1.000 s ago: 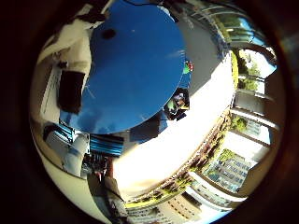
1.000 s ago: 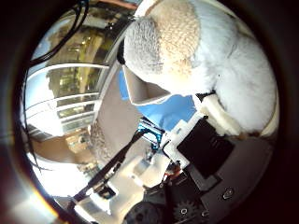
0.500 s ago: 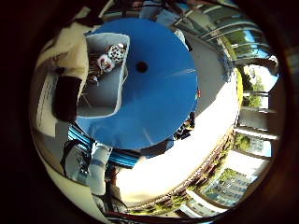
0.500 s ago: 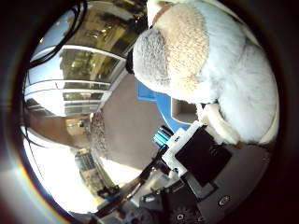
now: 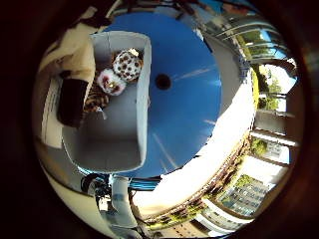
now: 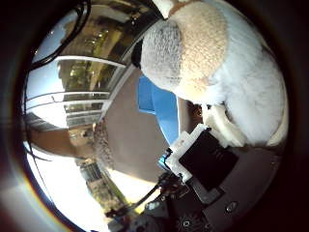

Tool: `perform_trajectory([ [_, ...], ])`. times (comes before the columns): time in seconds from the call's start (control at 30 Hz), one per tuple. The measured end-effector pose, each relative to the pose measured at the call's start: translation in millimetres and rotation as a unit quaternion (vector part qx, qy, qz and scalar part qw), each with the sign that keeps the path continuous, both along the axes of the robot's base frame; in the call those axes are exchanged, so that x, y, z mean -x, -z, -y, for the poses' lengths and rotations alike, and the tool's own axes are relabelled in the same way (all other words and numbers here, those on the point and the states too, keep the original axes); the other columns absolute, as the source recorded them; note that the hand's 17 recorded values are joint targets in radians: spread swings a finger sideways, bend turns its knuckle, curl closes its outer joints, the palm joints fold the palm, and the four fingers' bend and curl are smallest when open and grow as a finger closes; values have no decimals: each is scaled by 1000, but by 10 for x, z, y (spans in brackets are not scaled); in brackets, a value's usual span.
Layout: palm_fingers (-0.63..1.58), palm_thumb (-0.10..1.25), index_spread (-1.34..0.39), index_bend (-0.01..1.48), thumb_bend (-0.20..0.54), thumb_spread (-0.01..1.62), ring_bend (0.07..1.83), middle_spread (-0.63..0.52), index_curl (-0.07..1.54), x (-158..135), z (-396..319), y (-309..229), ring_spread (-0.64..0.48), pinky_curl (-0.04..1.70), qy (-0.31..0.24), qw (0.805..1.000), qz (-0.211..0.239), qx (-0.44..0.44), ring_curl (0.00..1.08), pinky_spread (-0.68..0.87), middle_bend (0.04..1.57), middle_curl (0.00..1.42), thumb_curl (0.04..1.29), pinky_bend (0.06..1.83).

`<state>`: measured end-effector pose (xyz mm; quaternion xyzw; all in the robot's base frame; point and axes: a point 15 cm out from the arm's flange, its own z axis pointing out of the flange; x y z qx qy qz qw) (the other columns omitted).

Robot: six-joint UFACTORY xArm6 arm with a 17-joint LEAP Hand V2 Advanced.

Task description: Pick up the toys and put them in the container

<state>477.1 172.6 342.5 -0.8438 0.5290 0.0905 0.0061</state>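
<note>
Just plush toy (image 6: 212,72) against robot hand (image 6: 205,162)

Bench (image 5: 189,99): round, blue top, dark hole near centre. Grey container (image 5: 117,144) stands at one edge, holding small spotted and striped toys (image 5: 117,74).

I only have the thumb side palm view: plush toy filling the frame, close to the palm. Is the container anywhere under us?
Observer: Yes. The little finger side view shows a grey container on the round blue table.
Operator: Empty?
Observer: No. A spotted plush toy and a pink and white one lie at one end.
Operator: Room left?
Observer: The other end shows bare floor.
</note>
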Motion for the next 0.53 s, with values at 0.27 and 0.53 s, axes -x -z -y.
perform_trajectory([
  [0.27,-243,762,-741,108,-34,1116,740,3,870,-4,45,180,238,729,-7,1000,-23,4,406,367,332,537,655,977],
  [0.53,-85,771,-526,119,-27,1099,543,45,608,64,258,-220,289,580,-2,1000,7,-3,316,446,174,421,592,782],
])
